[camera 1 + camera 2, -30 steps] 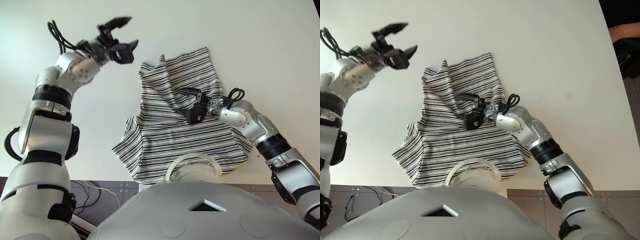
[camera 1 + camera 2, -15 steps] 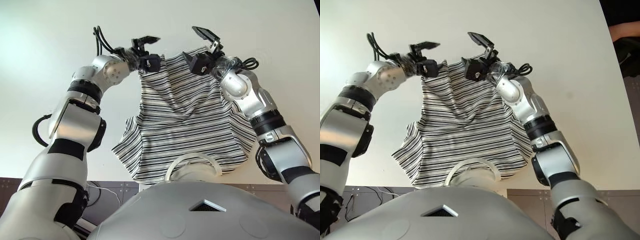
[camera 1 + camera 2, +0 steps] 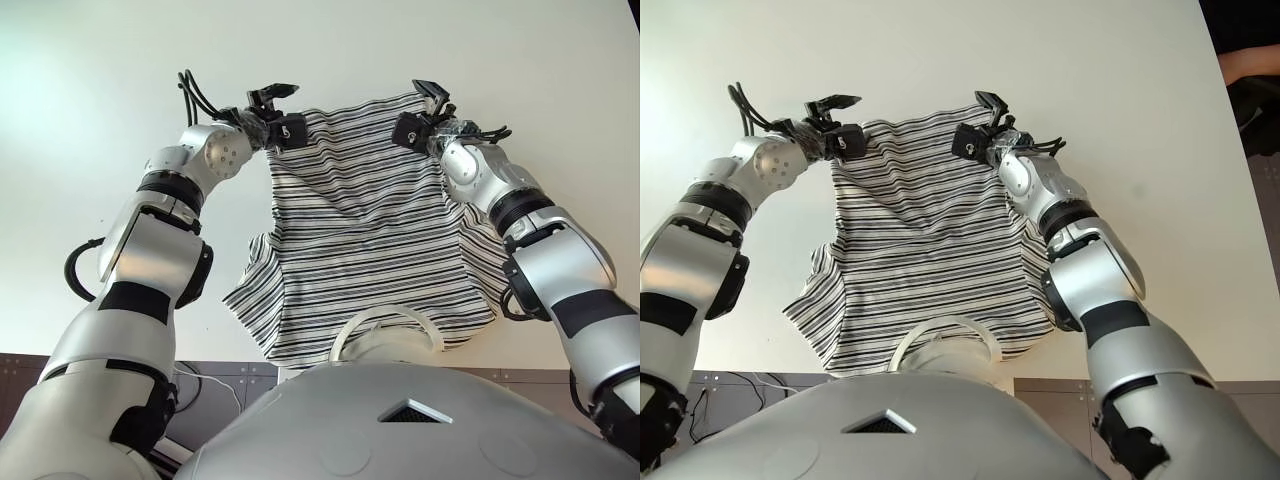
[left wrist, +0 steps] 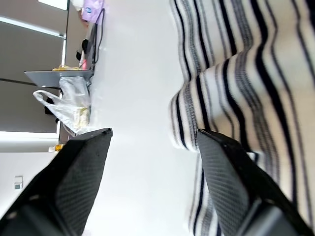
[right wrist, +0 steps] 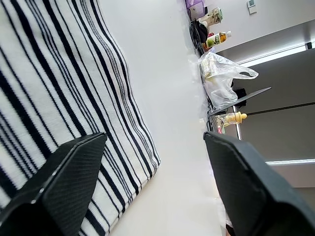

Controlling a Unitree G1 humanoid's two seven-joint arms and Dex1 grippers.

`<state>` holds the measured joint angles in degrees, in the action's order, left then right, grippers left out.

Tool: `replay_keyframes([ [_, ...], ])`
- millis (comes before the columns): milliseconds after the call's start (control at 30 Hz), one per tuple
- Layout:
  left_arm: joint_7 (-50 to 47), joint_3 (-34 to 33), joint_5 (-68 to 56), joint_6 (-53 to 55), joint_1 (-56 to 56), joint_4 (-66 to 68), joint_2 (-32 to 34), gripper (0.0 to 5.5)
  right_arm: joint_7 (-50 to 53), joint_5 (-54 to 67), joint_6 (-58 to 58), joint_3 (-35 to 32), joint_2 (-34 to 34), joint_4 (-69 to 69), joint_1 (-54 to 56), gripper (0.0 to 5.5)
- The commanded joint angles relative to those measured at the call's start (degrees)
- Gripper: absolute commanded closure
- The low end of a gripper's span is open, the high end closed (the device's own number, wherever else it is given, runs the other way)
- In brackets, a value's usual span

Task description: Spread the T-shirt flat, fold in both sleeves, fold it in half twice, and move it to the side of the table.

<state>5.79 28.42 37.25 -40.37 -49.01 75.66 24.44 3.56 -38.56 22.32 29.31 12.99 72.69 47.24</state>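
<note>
Gaping jaws, both astride T-shirt hem

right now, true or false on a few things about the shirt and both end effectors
1. The T-shirt has dark and light stripes. True.
2. The left end effector is at the shirt's far left corner. True.
3. The right end effector is shut on the T-shirt. False: its fingers are open, at the far right corner.
4. The T-shirt is already folded in half. False: it lies unfolded and wrinkled on the table.
5. The collar is at the end nearest the robot. True.
</note>
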Motion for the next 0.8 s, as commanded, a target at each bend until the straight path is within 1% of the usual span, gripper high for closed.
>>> replay_keyframes([
  [33, -2.61, -0.47, 0.09, 0.76, 0.05, -0.38, 0.97, 2.35, -3.08, -0.42, -3.97, 0.68, 1.11, 3.53, -2.49, 1.85],
  [167, -4.86, -0.31, 0.42, 3.39, 0.69, 0.2, 1.98, 2.35, -2.2, 1.14, -4.58, -0.72, 2.33, 3.2, -2.33, 1.85],
  [367, -5.55, 2.93, 3.7, 10.67, 2.44, 1.67, 1.81, 2.35, -1.27, 2.13, -4.56, -1.59, 2.12, 2.48, -1.02, 1.85],
  [500, -6.64, 2.54, 2.91, 9.7, 1.78, 1.21, 1.6, 2.35, -0.87, 2.34, -4.5, -1.67, 1.42, 2.54, -0.98, 1.85],
  [567, -10.56, 1.4, 2.12, 9.57, 0.2, 0.52, 1.6, 2.35, 1.13, 3.06, -4.1, -2.44, 0.94, 2.34, -0.55, 1.85],
  [600, -13.57, 0.4, 1.54, 10.4, -0.78, 0.14, 1.81, 2.35, 3.12, 4.48, -2.19, -3.91, 1.06, 1.39, -0.29, 1.85],
  [667, -19.5, -2.61, -0.35, 12.42, -2.53, -0.95, 2.92, 2.35, 8.76, 8.15, 5.11, -8.18, 2.93, -3.09, -0.7, 1.85],
  [700, -22.58, -3.87, -0.9, 12.91, -2.95, -1.96, 3.88, 2.35, 9.26, 11.56, 10.06, -11.33, 4.27, -7.23, -2.24, 1.85],
  [767, -26.44, -5.06, -1.21, 11.23, -2.34, -4.82, 5.34, 2.35, 7.12, 17.29, 16.69, -15.63, 6.58, -16.43, -6.4, 1.85],
  [800, -25.97, -5.77, -2.39, 7.58, -0.71, -7.61, 5.32, 2.35, 3.21, 20.68, 18.21, -16.68, 7.72, -22.84, -9.68, 1.85],
])
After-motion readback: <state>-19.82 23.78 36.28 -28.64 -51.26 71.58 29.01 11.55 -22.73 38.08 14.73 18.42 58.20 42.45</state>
